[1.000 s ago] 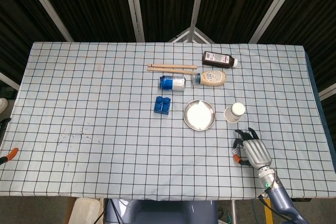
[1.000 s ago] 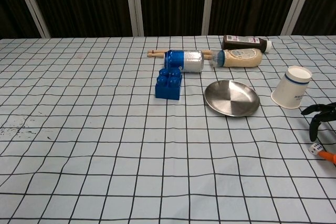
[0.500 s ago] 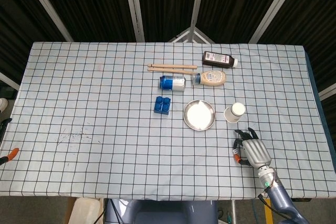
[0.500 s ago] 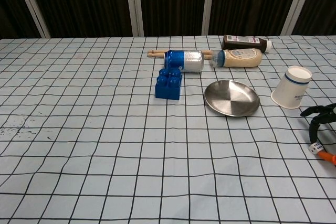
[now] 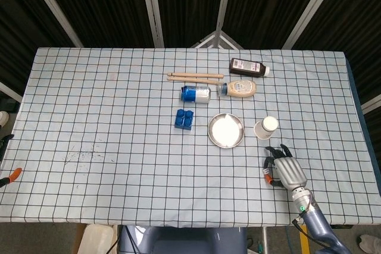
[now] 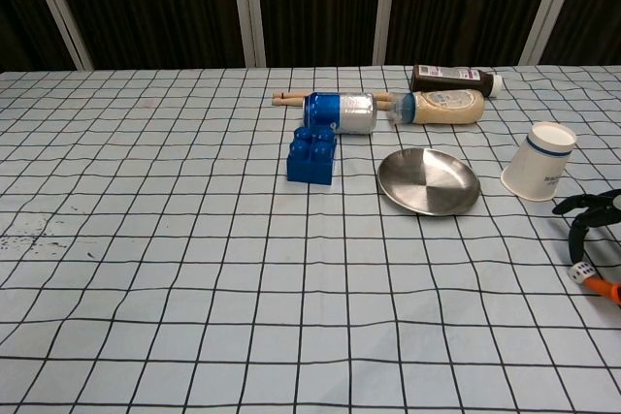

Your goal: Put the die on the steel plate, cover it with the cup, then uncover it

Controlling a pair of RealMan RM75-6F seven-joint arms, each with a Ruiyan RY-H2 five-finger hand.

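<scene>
die (image 6: 580,272) sits on the checked tablecloth (image 6: 194,269) beside the orange thumb tip of the right hand (image 5: 284,168), whose curled fingers hover around it; whether they grip it i cannot tell. plate (image 6: 428,181) and cup (image 6: 538,161) lie nearby. dark slatted walls behind.

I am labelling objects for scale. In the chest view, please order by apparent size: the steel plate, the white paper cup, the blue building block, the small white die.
1. Round steel plate.
2. White paper cup and blue building block: alike, unranked.
3. Small white die.
</scene>
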